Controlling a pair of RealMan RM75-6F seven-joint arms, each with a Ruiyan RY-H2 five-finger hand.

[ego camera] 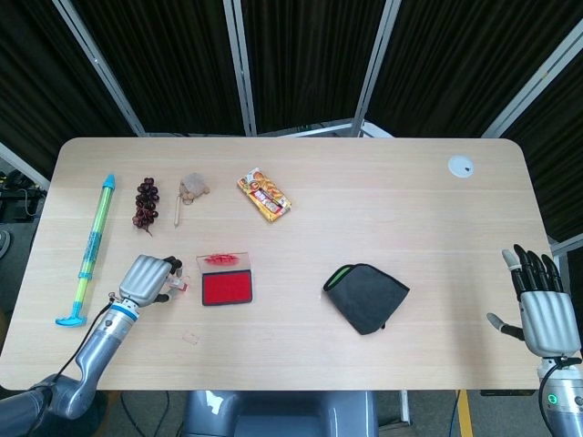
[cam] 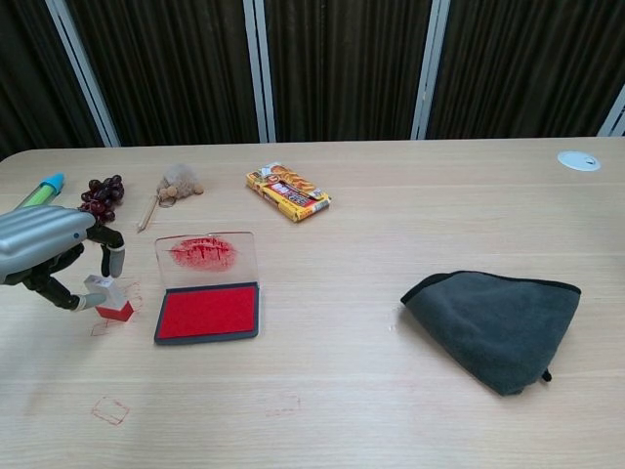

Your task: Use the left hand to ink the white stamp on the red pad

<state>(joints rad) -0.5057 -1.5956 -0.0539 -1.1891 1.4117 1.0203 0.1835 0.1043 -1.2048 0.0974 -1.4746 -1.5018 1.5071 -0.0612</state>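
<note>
- Silver-grey left hand (cam: 44,249) sits at the left edge of the chest view, low over the tabletop (cam: 342,391); its dark fingers (cam: 109,256) curl down around the stamp (cam: 107,297), with one on each side of the white top. Whether they actually press it, I cannot tell.
- The stamp stands on the tabletop just left of the pad (cam: 207,312), white body above a red base, not on the pad. In the head view it shows only as a small white and red bit (ego camera: 177,286) at the hand's fingertips, lower left of the frame.
- Faint red stamp marks (cam: 110,410) lie on the wood below the stamp and near the bottom left.
- The pad lies open, with its red ink face towards the camera and its clear lid (cam: 207,254) folded back behind it, smeared with red.
- Along the upper left of the head view lie a blue and green tube (ego camera: 91,248), dark grapes (ego camera: 146,202), a small tan toy (ego camera: 192,188) and a yellow snack pack (ego camera: 264,195), all well apart from the hand.
- A dark grey cloth (cam: 498,324) lies folded at the right of centre; the head view shows a green edge on it.
- A small white disc (ego camera: 461,166) sits in the upper right of the tabletop.
- The right hand (ego camera: 541,309) is at the lower right edge of the head view, off the tabletop, fingers straight and spread, holding nothing.
</note>
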